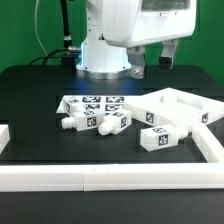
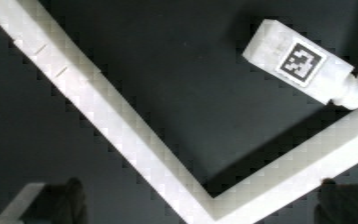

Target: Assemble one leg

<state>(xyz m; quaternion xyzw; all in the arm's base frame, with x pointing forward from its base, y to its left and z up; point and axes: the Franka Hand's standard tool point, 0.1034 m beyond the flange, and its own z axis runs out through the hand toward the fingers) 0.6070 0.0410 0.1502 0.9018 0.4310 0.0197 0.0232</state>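
Observation:
Several white legs with black-and-white tags lie on the black table in the exterior view: one (image 1: 78, 123) and a second (image 1: 113, 123) just in front of the marker board (image 1: 90, 102), and a third (image 1: 160, 138) nearer the front right. My gripper (image 1: 150, 64) hangs open and empty high above the front right of the table, touching nothing. In the wrist view one tagged leg (image 2: 300, 62) lies on the table, its round peg end against a white bar. My open gripper (image 2: 197, 206) shows as two dark fingers (image 2: 51, 204), far apart, with nothing between them but the table below.
The big flat white panel (image 1: 182, 103) with a raised rim lies at the exterior view's right. White rails (image 1: 100, 178) border the table's front and sides. In the wrist view two white bars (image 2: 105, 110) meet in a corner under the gripper.

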